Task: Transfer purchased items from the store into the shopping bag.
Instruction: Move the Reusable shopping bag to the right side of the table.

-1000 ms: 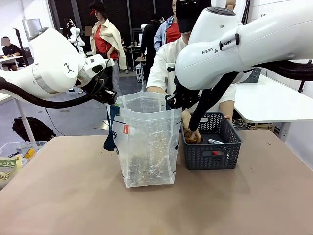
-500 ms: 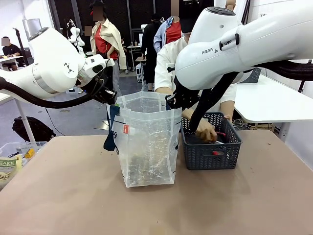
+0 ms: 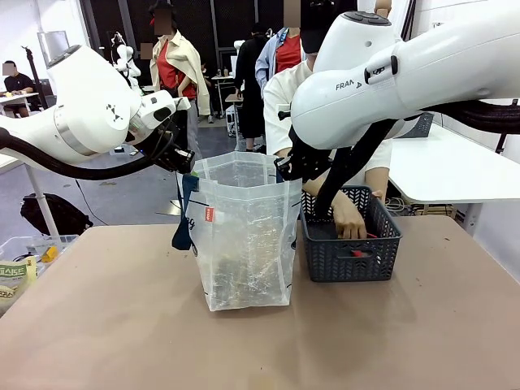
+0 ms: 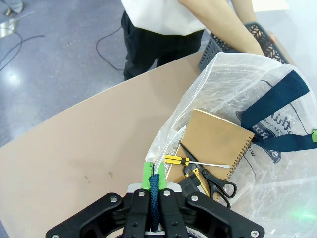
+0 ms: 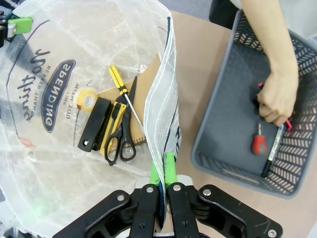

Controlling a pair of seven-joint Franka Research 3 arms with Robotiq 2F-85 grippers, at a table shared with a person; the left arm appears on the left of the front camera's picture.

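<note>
The shopping bag [image 3: 244,244] is one tall clear crinkly plastic bag, standing upright with its mouth open near the middle of the table [image 3: 122,325], with a small red tag [image 3: 209,214] on its front and an oval dark blue print on one wall; two dark blue strap handles [image 4: 277,114] show, one looping across the far wall and one at the near rim. Six purchased items lie at its bottom: one tan spiral notebook [image 4: 218,136], one yellow-handled screwdriver [image 5: 119,79], one pair of black-handled scissors [image 5: 124,139], one yellow and black utility knife [image 5: 115,116], one black oblong block [image 5: 94,124] and one roll of clear tape [image 5: 87,100]. The left gripper [image 4: 154,173] is clamped tight on the near blue strap at the bag's rim, and the right gripper [image 5: 163,171] is pinched closed on the clear rim at the opposite side, so the two hold the mouth apart. Just beside the bag, on the robot's right, stands the store [image 3: 353,256], one dark grey lattice basket, shorter than the bag. Inside it lie one small red-handled screwdriver [image 5: 257,144] and one white pen [image 5: 272,153] with a black cap, and one hand [image 5: 277,96] of the person reaches down into it, fingers closed round something red that is too hidden to name
</note>
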